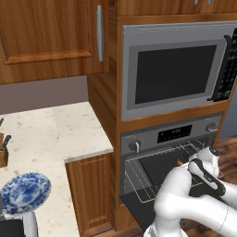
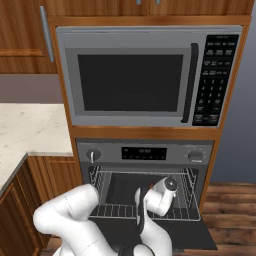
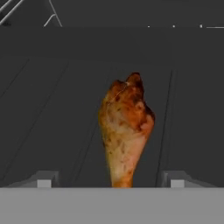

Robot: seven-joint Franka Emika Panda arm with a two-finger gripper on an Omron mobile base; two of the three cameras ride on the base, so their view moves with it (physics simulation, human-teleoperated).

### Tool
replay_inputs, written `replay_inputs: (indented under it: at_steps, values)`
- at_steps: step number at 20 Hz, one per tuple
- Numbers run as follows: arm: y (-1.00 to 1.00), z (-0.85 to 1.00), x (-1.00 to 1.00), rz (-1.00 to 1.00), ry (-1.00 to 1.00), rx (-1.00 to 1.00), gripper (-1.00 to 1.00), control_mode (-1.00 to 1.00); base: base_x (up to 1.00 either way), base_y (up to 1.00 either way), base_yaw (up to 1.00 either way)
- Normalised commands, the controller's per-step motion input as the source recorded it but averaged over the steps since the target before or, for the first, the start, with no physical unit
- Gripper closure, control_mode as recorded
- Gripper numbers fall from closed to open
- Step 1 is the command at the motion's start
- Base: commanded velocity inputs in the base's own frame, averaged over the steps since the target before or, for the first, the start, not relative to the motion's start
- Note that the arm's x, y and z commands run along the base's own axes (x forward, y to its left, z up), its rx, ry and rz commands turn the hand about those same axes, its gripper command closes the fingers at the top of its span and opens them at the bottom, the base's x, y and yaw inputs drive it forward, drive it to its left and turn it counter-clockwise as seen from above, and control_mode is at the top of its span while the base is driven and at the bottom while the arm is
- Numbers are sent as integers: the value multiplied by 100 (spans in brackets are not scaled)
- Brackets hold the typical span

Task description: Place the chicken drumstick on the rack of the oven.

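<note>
The orange-brown chicken drumstick (image 3: 126,127) lies lengthwise on a flat dark tray on the rack (image 3: 52,113), thick end away from me and thin end toward me. My gripper (image 3: 109,180) is open; its fingertips (image 3: 43,180) stand wide apart on either side of the thin end without touching it. From the left base view a sliver of the drumstick (image 1: 179,161) shows just ahead of my hand, over the silver wire rack (image 1: 139,178) inside the oven (image 1: 171,135). From the right, my wrist covers the middle of the rack (image 2: 107,189) in the oven (image 2: 144,153).
The oven door (image 2: 200,235) hangs open and flat below the cavity. A steel microwave (image 2: 130,82) sits directly above. To the left are a pale counter (image 1: 51,129), a blue patterned plate (image 1: 25,190) and a knife block (image 1: 3,152).
</note>
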Motion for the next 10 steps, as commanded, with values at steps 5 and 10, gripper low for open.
replay_inputs:
  at_steps: [5, 10]
  values:
    - [-17, 61, -18, -4, 16, 0, -100, -100, 0, 0, 0]
    - [-22, 89, -66, -9, 9, 0, -100, -100, 0, 0, 0]
